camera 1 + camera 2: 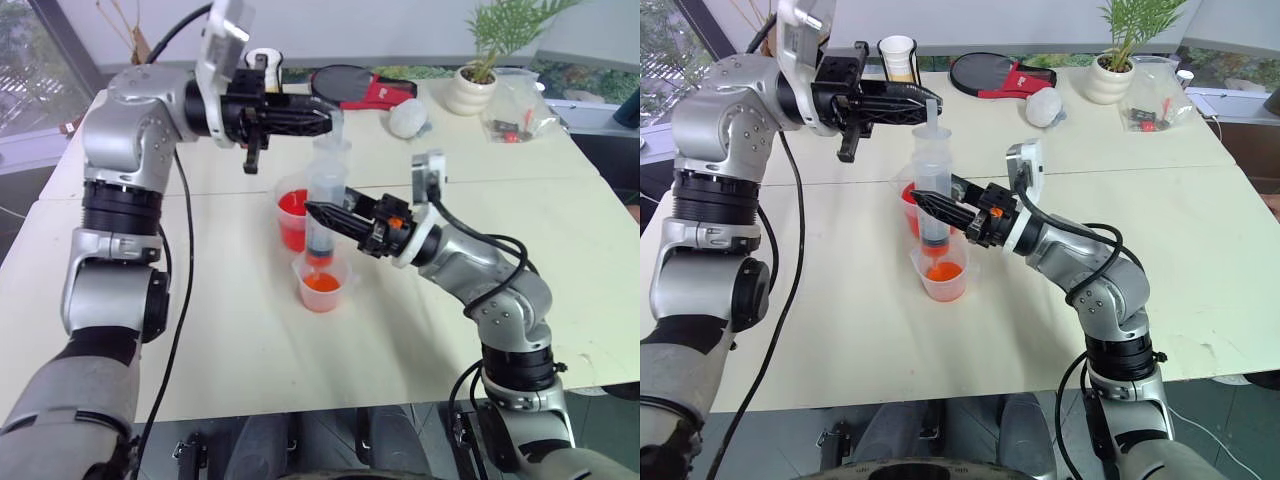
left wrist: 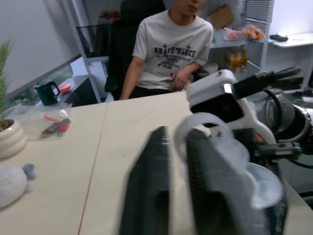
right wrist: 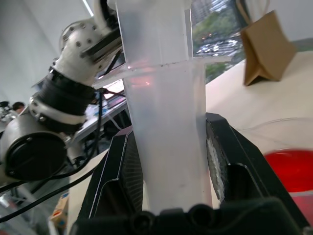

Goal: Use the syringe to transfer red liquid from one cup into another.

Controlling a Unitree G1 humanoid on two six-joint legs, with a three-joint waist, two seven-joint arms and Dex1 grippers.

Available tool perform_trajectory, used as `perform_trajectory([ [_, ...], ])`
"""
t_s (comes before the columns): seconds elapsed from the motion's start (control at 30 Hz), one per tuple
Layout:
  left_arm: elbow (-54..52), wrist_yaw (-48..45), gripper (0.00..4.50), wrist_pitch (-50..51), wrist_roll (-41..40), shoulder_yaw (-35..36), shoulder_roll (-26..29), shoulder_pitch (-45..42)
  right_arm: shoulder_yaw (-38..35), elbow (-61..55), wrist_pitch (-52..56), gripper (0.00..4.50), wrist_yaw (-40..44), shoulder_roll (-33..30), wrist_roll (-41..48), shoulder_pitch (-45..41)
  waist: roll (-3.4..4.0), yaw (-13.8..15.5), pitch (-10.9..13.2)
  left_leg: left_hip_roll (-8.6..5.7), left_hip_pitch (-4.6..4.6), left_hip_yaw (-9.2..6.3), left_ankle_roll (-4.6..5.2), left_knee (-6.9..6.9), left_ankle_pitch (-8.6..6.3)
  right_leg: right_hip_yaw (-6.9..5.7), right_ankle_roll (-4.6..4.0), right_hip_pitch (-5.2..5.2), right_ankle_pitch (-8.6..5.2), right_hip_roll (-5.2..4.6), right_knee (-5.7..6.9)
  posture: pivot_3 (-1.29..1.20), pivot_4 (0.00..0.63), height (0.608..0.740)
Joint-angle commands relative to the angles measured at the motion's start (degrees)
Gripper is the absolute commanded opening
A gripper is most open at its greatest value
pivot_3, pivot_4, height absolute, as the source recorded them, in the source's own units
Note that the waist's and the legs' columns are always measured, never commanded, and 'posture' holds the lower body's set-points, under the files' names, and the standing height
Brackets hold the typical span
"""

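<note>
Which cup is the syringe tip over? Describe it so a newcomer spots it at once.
On the cream table, two clear cups stand mid-table beside the right gripper. It is the smaller cup, nearer the robot, under the upright syringe. It holds pale orange-red liquid; the larger cup behind holds deep red.

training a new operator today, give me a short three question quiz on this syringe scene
1. True or false: the right gripper is shut on the syringe barrel.
2. The syringe tip is over which cup: A the smaller cup, B the larger cup, C the white cup?
3. Fill in: the left gripper is at the syringe's ____.

Key: 1 true; 2 A; 3 plunger top.
</note>
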Motion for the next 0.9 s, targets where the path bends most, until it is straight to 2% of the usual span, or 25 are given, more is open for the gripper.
perform_trajectory([
  [0.03,-2.84,-0.01,0.08,2.01,-2.14,1.51,0.73,-0.56,0.63,-2.86,-0.38,1.42,1.26,-0.7,0.69,0.65,0.0,0.02,0.0,0.0,0.0,0.0,0.0,0.0,0.0,0.0,0.0,0.0,0.0,0.0,0.0,0.0,0.15,0.74],
  [0.3,-8.54,0.78,0.08,4.93,-3.02,-0.96,-1.96,4.8,-0.22,-3.62,-0.13,1.42,1.3,-1.9,1.47,-0.17,0.0,0.07,0.0,0.05,0.0,-0.01,0.0,0.0,0.0,0.01,0.0,0.02,0.0,-0.01,0.0,0.0,0.15,0.74],
  [0.9,-9.5,1.35,0.08,1.53,0.47,-4.58,-3.13,11.52,-4.45,-1.07,0.12,1.42,2.89,-7.28,2.5,-7.11,-0.01,0.11,0.0,0.04,0.01,-0.01,0.01,0.01,-0.01,0.0,0.0,0.05,0.0,-0.01,-0.03,0.0,0.15,0.74],
])
